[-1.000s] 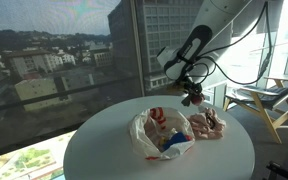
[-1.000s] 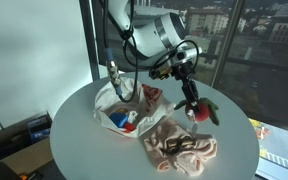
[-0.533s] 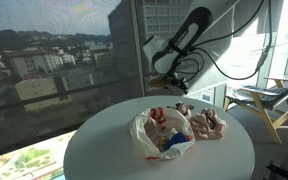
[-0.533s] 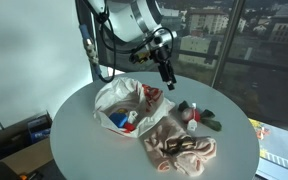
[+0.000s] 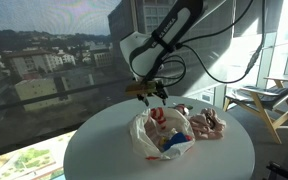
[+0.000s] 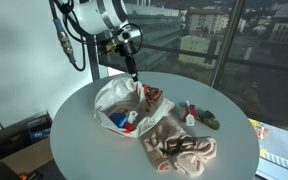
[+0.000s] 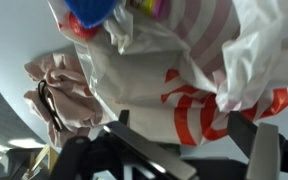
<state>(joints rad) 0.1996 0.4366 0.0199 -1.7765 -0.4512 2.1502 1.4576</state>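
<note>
We see the claw (image 5: 150,93) standing wide with nothing between its jaws. In the wrist view its two fingers (image 7: 256,150) frame the bottom of the picture, well apart. It hangs just above the far side of the white plastic bag (image 5: 162,135); we cannot tell whether it touches the bag. The bag, printed with red, lies crumpled and open near the middle of the round white table (image 5: 99,150), and blue and red items (image 6: 124,121) show inside it. To the bag's right and nearer in an exterior view lies a bunched pinkish cloth (image 6: 184,148) with a dark strap (image 7: 50,108) across it — just beside the bag. Beyond the cloth a small red and green item (image 6: 198,116) rests on the table, near the cloth's far edge.
</note>
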